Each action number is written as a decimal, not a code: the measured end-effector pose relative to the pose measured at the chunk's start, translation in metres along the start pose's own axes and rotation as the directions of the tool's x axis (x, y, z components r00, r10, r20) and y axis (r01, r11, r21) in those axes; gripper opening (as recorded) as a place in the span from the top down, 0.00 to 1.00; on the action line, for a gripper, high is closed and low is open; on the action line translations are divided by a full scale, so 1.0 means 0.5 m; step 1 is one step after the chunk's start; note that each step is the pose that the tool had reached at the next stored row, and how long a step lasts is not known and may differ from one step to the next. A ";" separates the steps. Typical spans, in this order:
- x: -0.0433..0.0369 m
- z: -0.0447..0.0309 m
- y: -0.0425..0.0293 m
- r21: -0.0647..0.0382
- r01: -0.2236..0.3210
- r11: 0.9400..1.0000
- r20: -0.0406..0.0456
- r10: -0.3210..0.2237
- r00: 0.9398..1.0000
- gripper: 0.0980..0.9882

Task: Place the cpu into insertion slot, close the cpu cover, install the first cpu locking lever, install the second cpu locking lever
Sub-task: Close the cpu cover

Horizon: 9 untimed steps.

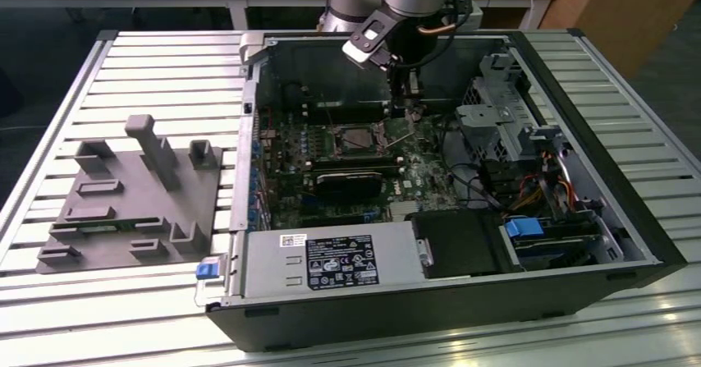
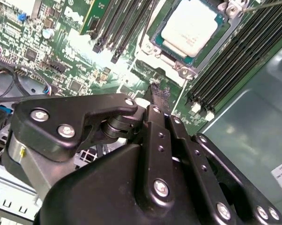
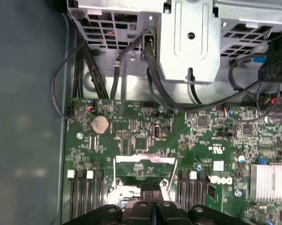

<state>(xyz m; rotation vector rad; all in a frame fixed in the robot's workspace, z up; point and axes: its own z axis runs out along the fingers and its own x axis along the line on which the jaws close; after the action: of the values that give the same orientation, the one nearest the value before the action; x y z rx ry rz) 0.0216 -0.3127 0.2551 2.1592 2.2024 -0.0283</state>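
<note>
You get no clean look at the tips of the gripper (image 1: 409, 111). In the exterior view it reaches down into the open computer case (image 1: 646, 219), and its end blurs into the clutter just beyond the socket, toward the exterior view's right. In the second wrist view the arm's own black linkage covers much of the view.

In the first wrist view, the two fingers (image 3: 146, 208) lie pressed together with only a thin seam between them. Read the jaws as closed, with nothing visibly held.

The cpu (image 2: 192, 26) is seated in the insertion slot (image 2: 171, 57), in the far middle of the green board (image 3: 211, 136), between banks of long black memory slots (image 3: 87, 192). Its top is a pale, dull silver square with rounded corners. It lies uncovered, and one side is cut off by the picture's edge.

The cpu cover (image 3: 144, 160) shows only as a bright silvery strip at the socket's far edge. It appears swung up off the chip, but you cannot make out its cut-out centre. A thin wire lever (image 2: 270, 5) is also cut off at the frame edge.
</note>
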 end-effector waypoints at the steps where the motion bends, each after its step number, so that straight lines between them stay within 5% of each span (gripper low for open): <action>1: 0.000 0.000 0.003 0.000 0.000 1.000 0.000 0.000 1.000 0.99; 9: 0.002 0.002 0.026 0.001 0.000 1.000 0.000 0.000 1.000 0.99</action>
<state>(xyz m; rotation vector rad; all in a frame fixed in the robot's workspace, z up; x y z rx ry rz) 0.0345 -0.3114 0.2542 2.1597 2.2032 -0.0297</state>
